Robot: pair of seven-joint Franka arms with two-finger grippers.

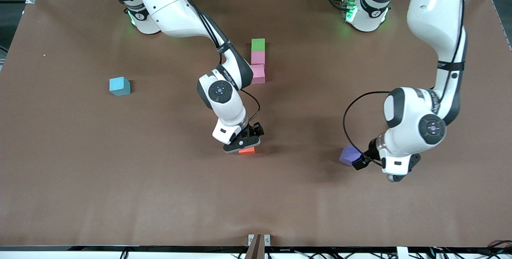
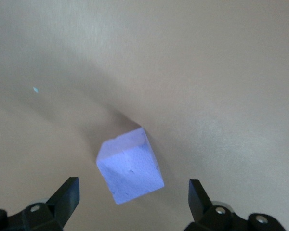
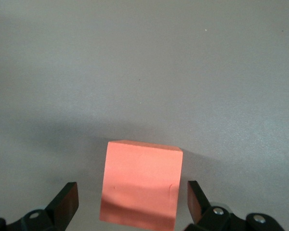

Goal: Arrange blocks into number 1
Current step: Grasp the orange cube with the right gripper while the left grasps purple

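Note:
A green block and two pink blocks lie in a touching line at mid-table, the green one farthest from the front camera. Nearer the camera, the orange block sits on the table. My right gripper is low over it and open, with one finger on each side and a gap at both. The purple block lies toward the left arm's end, turned askew. My left gripper is open well above it, without touching it.
A light blue cube stands alone toward the right arm's end. The brown table surface stretches bare toward the front camera. A small bracket sits at the table's front edge.

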